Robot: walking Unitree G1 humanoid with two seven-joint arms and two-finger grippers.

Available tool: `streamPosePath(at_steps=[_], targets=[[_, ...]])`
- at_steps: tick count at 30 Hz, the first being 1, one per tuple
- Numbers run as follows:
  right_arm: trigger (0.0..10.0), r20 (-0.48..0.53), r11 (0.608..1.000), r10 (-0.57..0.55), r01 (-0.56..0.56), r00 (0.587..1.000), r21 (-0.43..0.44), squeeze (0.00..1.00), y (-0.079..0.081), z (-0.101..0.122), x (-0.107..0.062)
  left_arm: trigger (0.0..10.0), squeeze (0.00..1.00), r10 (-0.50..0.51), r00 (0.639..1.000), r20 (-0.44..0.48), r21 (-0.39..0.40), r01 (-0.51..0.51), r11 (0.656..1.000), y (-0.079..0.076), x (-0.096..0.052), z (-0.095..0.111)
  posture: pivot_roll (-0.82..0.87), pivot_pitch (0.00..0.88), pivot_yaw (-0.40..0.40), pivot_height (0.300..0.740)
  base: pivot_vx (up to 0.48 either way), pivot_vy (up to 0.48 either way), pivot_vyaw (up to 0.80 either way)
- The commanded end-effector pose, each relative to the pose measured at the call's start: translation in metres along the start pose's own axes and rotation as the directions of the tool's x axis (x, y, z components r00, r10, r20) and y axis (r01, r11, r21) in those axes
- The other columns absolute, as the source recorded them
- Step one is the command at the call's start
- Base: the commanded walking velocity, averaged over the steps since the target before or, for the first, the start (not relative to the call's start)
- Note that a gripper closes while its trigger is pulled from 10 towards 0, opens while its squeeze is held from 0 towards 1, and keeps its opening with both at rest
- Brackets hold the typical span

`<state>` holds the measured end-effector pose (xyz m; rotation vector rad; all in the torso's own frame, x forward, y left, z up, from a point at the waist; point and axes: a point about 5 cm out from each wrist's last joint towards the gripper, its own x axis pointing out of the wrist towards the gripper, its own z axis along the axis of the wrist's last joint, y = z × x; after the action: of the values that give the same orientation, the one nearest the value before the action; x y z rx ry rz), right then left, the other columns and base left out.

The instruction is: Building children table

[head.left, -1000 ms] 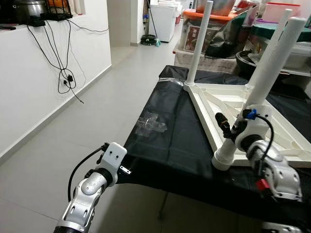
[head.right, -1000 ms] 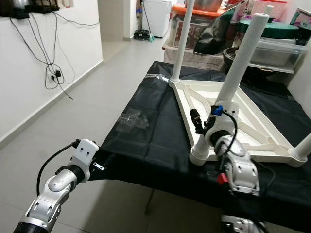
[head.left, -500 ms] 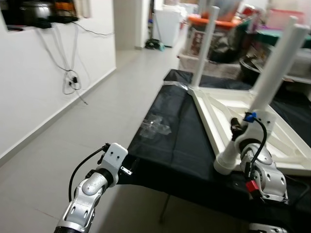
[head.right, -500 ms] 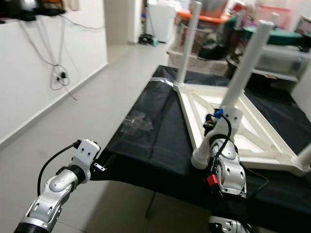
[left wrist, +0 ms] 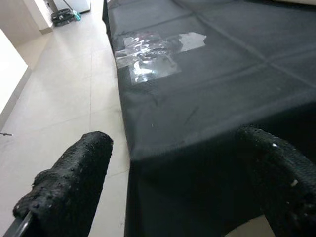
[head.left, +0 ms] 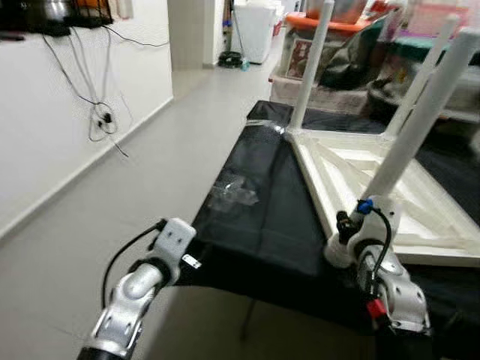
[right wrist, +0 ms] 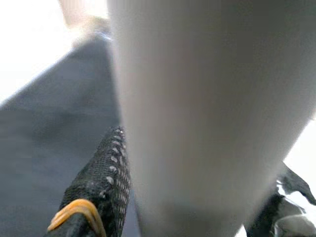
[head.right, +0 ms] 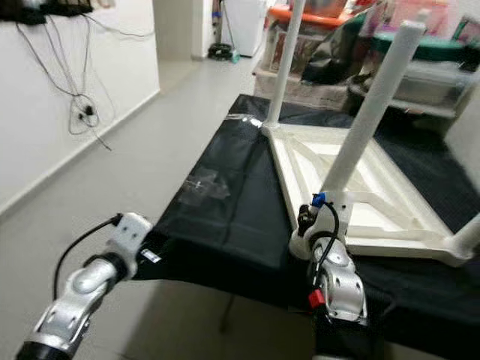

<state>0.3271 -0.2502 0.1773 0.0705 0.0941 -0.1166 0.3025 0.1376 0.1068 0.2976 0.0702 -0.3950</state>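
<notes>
The white table (head.left: 390, 187) lies upside down on the black-draped surface (head.left: 262, 217), frame flat on the cloth, legs poking up; the near leg (head.right: 367, 112) rises from the corner closest to the robot and leans up and away toward the right; its long axis runs steeply up out of the corner socket (head.right: 300, 244). The right tool (head.right: 319, 221) sits right at the foot of that leg, just above the socket; in the right wrist view the pale leg (right wrist: 212, 113) stands between the two black fingers (right wrist: 101, 182), one on each side and close against it, so the tool looks to be pinching the leg, though the actual contact is blurred and I'd call it likely rather than certain. That's the relation that counts: the leg is dead ahead of the right tool, inside its grip, axis crossing the fingers, so any seating or twisting of the leg into the corner belongs to the right arm. The left tool (left wrist: 168, 197) hovers at the near edge of the surface, well apart from the table, fingers spread wide with only cloth between them; a clear plastic scrap (left wrist: 153, 49) lies on the cloth beyond it; the far leg (head.left: 311, 64) stands at the far corner.
</notes>
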Motion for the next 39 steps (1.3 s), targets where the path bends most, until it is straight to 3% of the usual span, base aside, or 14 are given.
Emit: streamPosePath(at_steps=[1, 6, 7, 10, 11, 18, 22, 23, 27, 28, 30, 31, 32, 39], targets=[[10.0, 0.029, 0.987, 0.158, -0.159, 0.987, 0.031, 0.00, 0.002, 0.006, 0.001, 10.0, 0.00, -0.011, 1.000, -0.017, -0.001, 0.011, 1.000, -0.003, -0.002, -0.006, 0.09, 0.000, -0.100, 0.740, 0.000, 0.000, 0.00], [10.0, 0.033, 0.955, 0.294, -0.292, 0.955, -0.049, 0.00, -0.002, 0.009, -0.003, 10.0, 0.00, -0.017, 1.000, -0.012, 0.001, 0.017, 1.000, -0.003, 0.000, -0.004, 0.09, 0.000, -0.099, 0.740, 0.000, 0.000, 0.00], [4.1, 0.007, 0.947, 0.312, -0.310, 0.950, -0.083, 0.00, -0.003, 0.005, -0.002, 10.0, 0.00, -0.019, 1.000, -0.010, 0.004, 0.019, 1.000, -0.003, 0.001, -0.003, 0.09, 0.000, -0.099, 0.740, 0.000, 0.000, 0.00], [4.1, -0.012, 0.942, 0.319, -0.319, 0.948, -0.102, 0.00, -0.004, 0.003, -0.001, 10.0, 0.00, -0.020, 1.000, -0.008, 0.005, 0.020, 1.000, -0.003, 0.001, -0.002, 0.09, 0.000, -0.099, 0.740, 0.000, 0.000, 0.00], [0.0, -0.078, 0.962, 0.244, -0.252, 0.967, -0.102, 0.00, -0.008, -0.008, 0.002, 10.0, 0.00, -0.021, 1.000, -0.007, 0.006, 0.021, 1.000, -0.003, 0.002, -0.002, 0.10, 0.000, -0.099, 0.740, 0.000, 0.000, 0.00], [0.0, -0.154, 0.875, -0.480, 0.485, 0.864, -0.006, 0.00, -0.034, -0.045, -0.013, 10.0, 0.00, -0.020, 1.000, -0.010, 0.015, 0.021, 1.000, -0.001, -0.001, -0.003, 0.11, 0.000, -0.095, 0.740, 0.000, 0.000, 0.00], [0.0, -0.129, 0.862, -0.500, 0.507, 0.856, 0.021, 0.00, -0.008, -0.045, -0.028, 10.0, 0.00, -0.021, 1.000, -0.009, 0.015, 0.021, 1.000, 0.000, -0.001, -0.002, 0.11, 0.000, -0.089, 0.740, 0.000, 0.000, 0.00], [8.2, -0.144, 0.897, -0.432, 0.441, 0.890, 0.028, 0.00, 0.013, -0.046, -0.029, 10.0, 0.00, -0.024, 1.000, -0.007, 0.016, 0.024, 1.000, 0.000, 0.000, -0.001, 0.10, 0.000, -0.084, 0.740, 0.000, 0.000, 0.00], [10.0, -0.058, 0.967, -0.254, 0.254, 0.966, 0.001, 0.00, 0.041, -0.035, -0.025, 10.0, 0.00, -0.033, 0.999, -0.002, 0.020, 0.033, 0.999, 0.000, 0.003, 0.001, 0.10, 0.000, -0.081, 0.740, 0.000, 0.000, 0.00], [10.0, -0.036, 0.973, -0.230, 0.230, 0.973, 0.008, 0.43, 0.037, -0.031, -0.023, 10.0, 0.00, -0.034, 0.999, -0.001, 0.019, 0.034, 0.999, 0.000, 0.003, 0.001, 0.10, 0.000, -0.083, 0.740, 0.000, 0.000, 0.00], [10.0, -0.027, 0.975, -0.220, 0.221, 0.975, 0.017, 0.43, 0.034, -0.029, -0.021, 10.0, 0.00, -0.035, 0.999, 0.000, 0.019, 0.035, 0.999, -0.001, 0.004, 0.001, 0.09, 0.000, -0.085, 0.740, 0.000, 0.000, 0.00], [10.0, -0.010, 0.975, -0.221, 0.222, 0.975, 0.026, 1.00, 0.026, -0.023, -0.017, 10.0, 0.00, -0.033, 0.999, 0.001, 0.018, 0.033, 0.999, -0.001, 0.004, 0.001, 0.09, 0.000, -0.089, 0.740, 0.000, 0.000, 0.00], [10.0, 0.020, 0.988, -0.143, 0.141, 0.990, 0.057, 0.00, 0.018, -0.011, -0.007, 10.0, 0.00, -0.032, 1.000, 0.001, 0.015, 0.032, 0.999, -0.001, 0.004, 0.001, 0.09, 0.000, -0.090, 0.740, 0.000, 0.000, 0.00], [10.0, 0.050, 0.972, 0.232, -0.230, 0.971, -0.043, 0.00, 0.005, 0.010, 0.000, 10.0, 0.00, -0.034, 0.999, 0.001, 0.007, 0.034, 0.999, -0.003, 0.003, -0.001, 0.09, 0.000, -0.092, 0.740, 0.000, 0.000, 0.00]])
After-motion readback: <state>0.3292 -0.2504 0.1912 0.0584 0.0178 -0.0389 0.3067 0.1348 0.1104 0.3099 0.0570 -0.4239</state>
